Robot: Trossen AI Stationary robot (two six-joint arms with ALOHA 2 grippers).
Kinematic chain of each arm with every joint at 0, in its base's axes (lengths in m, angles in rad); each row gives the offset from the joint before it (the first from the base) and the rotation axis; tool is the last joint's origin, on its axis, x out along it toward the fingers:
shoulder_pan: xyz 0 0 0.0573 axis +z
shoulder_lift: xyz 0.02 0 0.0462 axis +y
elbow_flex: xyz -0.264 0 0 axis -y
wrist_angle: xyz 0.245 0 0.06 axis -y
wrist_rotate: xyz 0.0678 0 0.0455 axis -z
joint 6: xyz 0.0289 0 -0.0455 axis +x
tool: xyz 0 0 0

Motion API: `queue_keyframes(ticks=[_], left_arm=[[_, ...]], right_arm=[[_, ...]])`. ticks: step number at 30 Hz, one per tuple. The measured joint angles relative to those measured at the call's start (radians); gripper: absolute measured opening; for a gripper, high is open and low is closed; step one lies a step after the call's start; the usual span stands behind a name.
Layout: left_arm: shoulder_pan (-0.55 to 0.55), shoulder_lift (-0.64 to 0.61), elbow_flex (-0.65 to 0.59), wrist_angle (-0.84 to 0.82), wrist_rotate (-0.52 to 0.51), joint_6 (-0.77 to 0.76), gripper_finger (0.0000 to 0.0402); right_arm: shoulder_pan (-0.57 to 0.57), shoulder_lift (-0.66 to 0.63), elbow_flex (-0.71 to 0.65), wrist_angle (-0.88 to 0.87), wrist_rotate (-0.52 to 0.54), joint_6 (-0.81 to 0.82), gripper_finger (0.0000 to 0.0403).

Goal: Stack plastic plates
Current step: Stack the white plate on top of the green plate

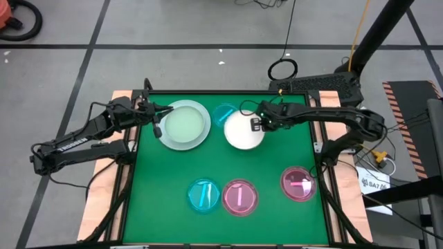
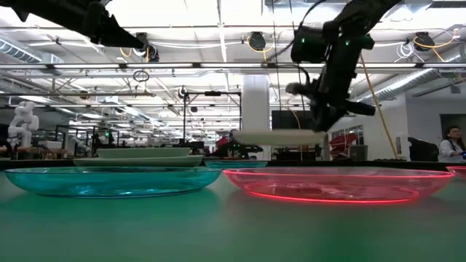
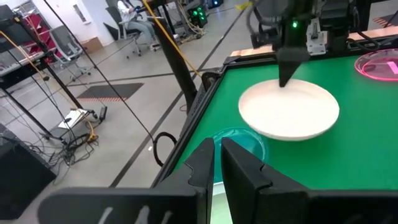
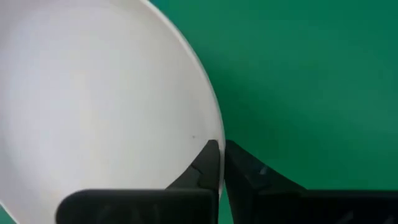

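My right gripper [image 1: 257, 124] pinches the white plate's [image 1: 242, 131] rim, lifting it toward the green stack [image 1: 184, 124]; my left gripper [image 1: 158, 128] hovers nearly closed, empty.

The green tabletop [image 1: 270, 169] carries a stack of larger plates at its far left, a pale green plate [image 1: 185, 125] on top with a grey rim showing beneath it. Just beside that stack, toward the far middle, lies a small cyan plate [image 1: 223, 113]. Along the near side sit another cyan plate [image 1: 203, 195] and a pink plate [image 1: 240, 196] close together, with a second pink plate [image 1: 298, 184] well apart to the right.
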State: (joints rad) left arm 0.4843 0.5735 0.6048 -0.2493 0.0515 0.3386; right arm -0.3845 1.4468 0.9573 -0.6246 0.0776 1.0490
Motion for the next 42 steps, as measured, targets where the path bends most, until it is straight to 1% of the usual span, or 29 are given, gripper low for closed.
queue_keyframes(ticks=[6,9,11,18,21,24,28,32,38,42], left_arm=[[0.000,0.000,0.000,0.011,0.000,0.000,0.0037],[0.000,0.000,0.000,0.014,0.000,0.000,0.0037],[0.000,0.000,0.000,0.016,0.000,0.003,0.0037],[0.000,0.000,0.001,0.043,0.000,0.007,0.0037],[0.000,0.000,0.001,0.045,0.000,0.010,0.0037],[0.000,0.000,0.007,0.048,0.000,0.012,0.0037],[0.000,0.000,0.007,0.053,0.000,0.016,0.0037],[0.000,0.000,0.008,0.066,0.000,0.017,0.0037],[0.000,0.000,0.008,0.084,0.000,0.027,0.0037],[0.000,-0.012,0.008,0.100,0.000,0.045,0.0037]], right_arm=[[0.033,-0.009,0.000,0.186,-0.001,0.011,0.0002],[0.039,0.019,0.001,0.325,-0.002,0.011,0.0002],[0.039,0.047,0.017,0.375,-0.003,-0.001,0.0002],[0.039,0.218,0.237,0.334,-0.004,-0.112,0.0002],[0.031,0.303,0.363,0.252,-0.028,-0.161,0.0002],[0.019,0.396,0.495,0.167,-0.029,-0.204,0.0002],[0.000,0.511,0.659,0.107,-0.056,-0.254,0.0002],[-0.015,0.618,0.813,0.066,-0.084,-0.277,0.0002],[-0.024,0.767,1.021,0.021,-0.083,-0.286,0.0002],[-0.023,0.850,1.127,0.006,-0.085,-0.284,0.0002]])
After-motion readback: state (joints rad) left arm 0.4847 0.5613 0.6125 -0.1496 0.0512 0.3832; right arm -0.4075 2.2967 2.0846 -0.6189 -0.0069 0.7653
